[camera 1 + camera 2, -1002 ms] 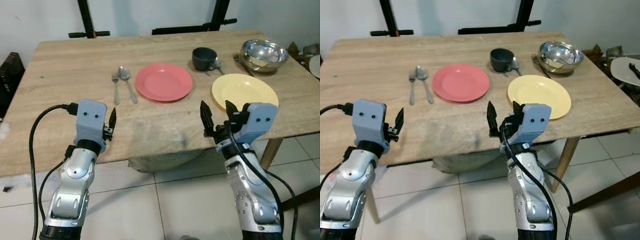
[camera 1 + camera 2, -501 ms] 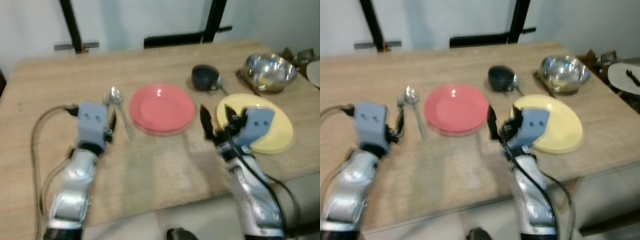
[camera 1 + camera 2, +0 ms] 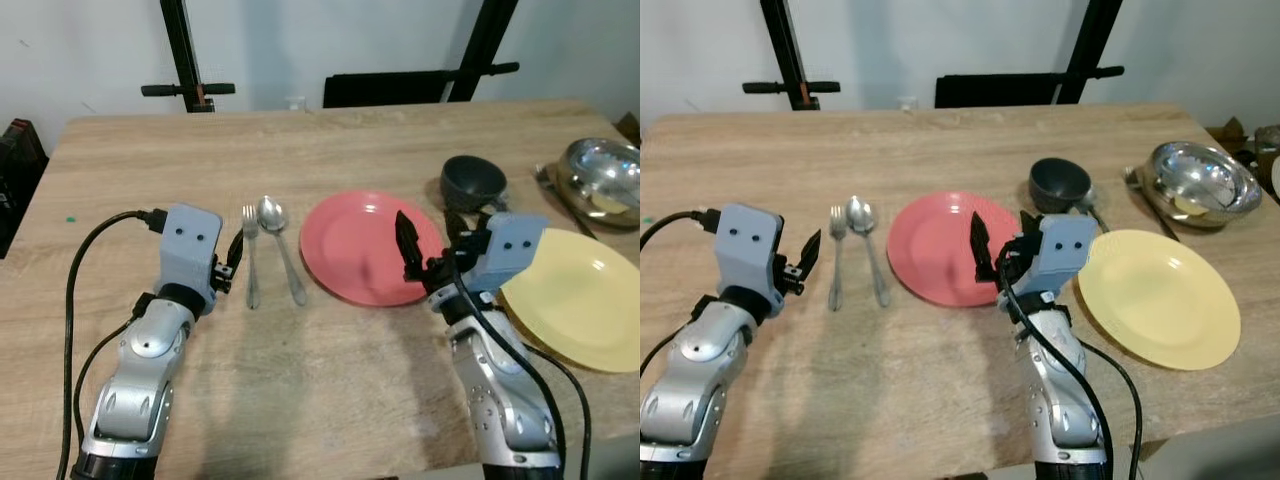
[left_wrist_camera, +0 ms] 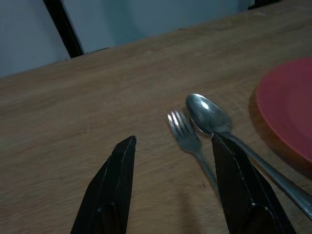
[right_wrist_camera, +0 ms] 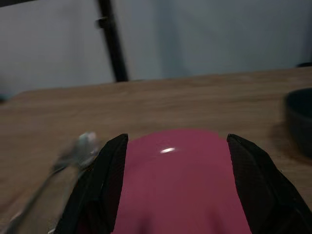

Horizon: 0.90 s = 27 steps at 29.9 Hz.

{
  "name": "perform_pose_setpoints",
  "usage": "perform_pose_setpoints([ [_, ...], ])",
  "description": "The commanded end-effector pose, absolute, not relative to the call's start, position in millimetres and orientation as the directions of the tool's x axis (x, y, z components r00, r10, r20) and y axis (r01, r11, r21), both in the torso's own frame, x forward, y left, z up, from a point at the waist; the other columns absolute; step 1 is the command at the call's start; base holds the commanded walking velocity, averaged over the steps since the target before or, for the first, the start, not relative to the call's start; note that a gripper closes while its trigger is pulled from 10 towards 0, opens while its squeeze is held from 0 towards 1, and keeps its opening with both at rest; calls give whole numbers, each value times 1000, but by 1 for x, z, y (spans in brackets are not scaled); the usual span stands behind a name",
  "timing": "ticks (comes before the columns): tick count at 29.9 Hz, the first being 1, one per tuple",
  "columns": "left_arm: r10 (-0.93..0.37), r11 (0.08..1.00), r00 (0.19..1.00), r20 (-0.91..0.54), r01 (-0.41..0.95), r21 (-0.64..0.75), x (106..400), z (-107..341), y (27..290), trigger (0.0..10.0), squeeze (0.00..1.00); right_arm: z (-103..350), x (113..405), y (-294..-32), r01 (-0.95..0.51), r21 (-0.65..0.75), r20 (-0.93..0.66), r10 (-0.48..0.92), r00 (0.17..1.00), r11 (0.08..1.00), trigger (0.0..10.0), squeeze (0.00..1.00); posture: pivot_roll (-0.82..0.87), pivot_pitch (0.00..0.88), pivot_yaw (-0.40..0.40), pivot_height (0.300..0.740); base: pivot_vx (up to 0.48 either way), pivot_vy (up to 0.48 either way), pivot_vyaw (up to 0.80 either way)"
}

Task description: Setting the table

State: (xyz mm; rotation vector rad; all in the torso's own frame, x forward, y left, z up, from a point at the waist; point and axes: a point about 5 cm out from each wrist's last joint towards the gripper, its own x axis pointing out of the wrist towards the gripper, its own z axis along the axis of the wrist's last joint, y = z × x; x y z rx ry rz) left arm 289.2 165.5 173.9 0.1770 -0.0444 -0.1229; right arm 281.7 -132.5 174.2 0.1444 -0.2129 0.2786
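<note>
So the red plate [image 3: 365, 247] sits flat roughly mid-table on the wooden table [image 3: 300, 150], and just to its left there's a fork [image 3: 250, 260] and a spoon [image 3: 280, 258] lying side by side, handles pointing toward the robot, spoon closer to the plate, neither touching it as far as I can see. The right gripper [image 3: 428, 240] is hanging over the near-right part of the red plate, fingers spread apart and holding nothing; in the right wrist view you can see the plate sitting right between the two black fingers [image 5: 109, 180]. The left gripper [image 4: 170, 180] is just left of the fork, fingers also apart and empty, and from the left wrist view the fork tines and spoon bowl are ahead of it, close to one finger. Off to the right of the red plate is a yellow plate [image 3: 575, 305], near the table's right edge and partly behind the right arm's wrist block. Behind the right gripper there's a dark cup [image 3: 474, 182] with something metal poking out beside it, can't tell what exactly. Further right is a shiny steel bowl [image 3: 1197, 180]. Along the far side, black stand legs [image 3: 185, 50] against a pale wall.
</note>
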Motion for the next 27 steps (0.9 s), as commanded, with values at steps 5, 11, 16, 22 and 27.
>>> perform_pose_setpoints([
  [5, -177, 969, 983, -42, 182, 165, 292, 179, 193, 10000, 0, 178, 282, -104, -437, 104, 184, 415, 891, 893, 10000, 0, -90, 21, 52, 740, 0, 0, 0],
  [11, -134, 979, 988, -71, 144, 146, 307, 182, 212, 10000, 0, 176, 292, -83, -466, 86, 156, 450, 879, 881, 10000, 0, -85, 14, 49, 740, 0, 0, 0],
  [16, -17, 977, 999, -30, 23, 212, 312, 200, 236, 10000, 0, 173, 304, -52, -570, 86, 90, 563, 821, 817, 10000, 0, -67, 32, 42, 740, 0, 0, 0],
  [22, -233, 915, 969, -76, 245, 321, 290, 217, 247, 10000, 0, 160, 328, -29, -563, 45, -49, 565, 824, 825, 10000, 0, 11, 55, 10, 740, 0, 0, 0],
  [27, -350, 870, 935, -51, 345, 351, 276, 245, 249, 10000, 0, 153, 336, -14, -584, 30, -115, 583, 804, 811, 10000, 0, 55, 65, 5, 740, 0, 0, 0],
])
